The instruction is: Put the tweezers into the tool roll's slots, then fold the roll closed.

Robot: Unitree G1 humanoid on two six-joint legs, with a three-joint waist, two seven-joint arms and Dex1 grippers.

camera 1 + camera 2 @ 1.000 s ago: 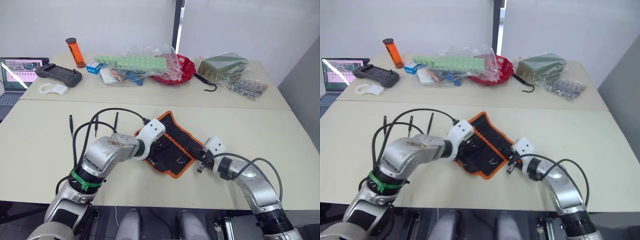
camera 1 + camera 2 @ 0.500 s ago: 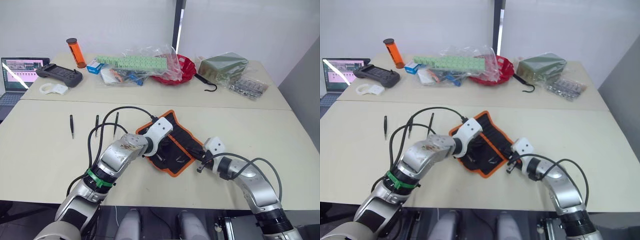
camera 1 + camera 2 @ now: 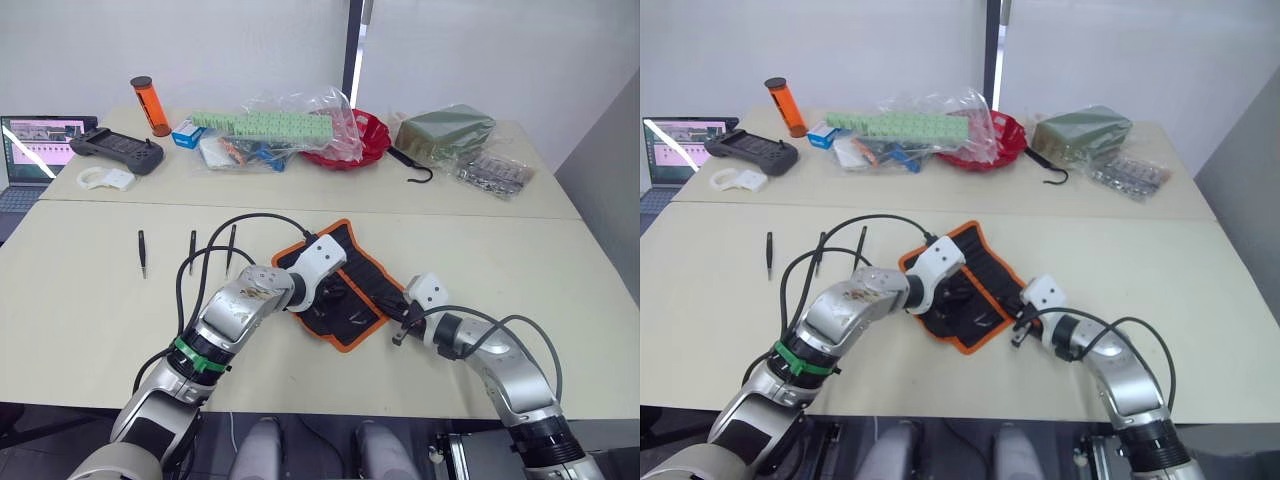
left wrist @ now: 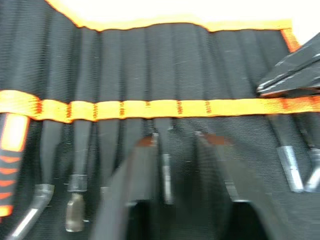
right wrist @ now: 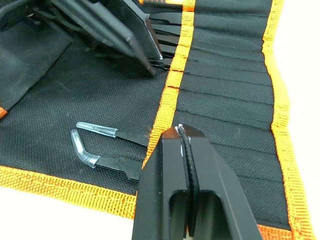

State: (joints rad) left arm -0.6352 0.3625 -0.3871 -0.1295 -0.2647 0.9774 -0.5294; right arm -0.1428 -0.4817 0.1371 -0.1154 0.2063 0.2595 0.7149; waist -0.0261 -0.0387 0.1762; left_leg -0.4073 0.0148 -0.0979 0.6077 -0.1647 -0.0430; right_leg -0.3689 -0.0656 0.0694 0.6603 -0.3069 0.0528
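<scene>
Centre frame: left hand (image 4: 172, 150) open astride a tweezer (image 4: 166, 177) half-seated in the tool roll (image 3: 340, 290), apparently letting it go. Right hand (image 5: 182, 131) closed, empty, pinning the roll's orange trim. Three tweezers (image 3: 190, 250) waiting, left tabletop (image 3: 90, 300).

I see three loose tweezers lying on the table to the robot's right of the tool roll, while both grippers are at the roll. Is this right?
Not quite. The three loose tweezers lie to the robot's left of the tool roll, not its right, as the left eye view shows. The rest holds: the left gripper and the right gripper are both at the roll.
</scene>
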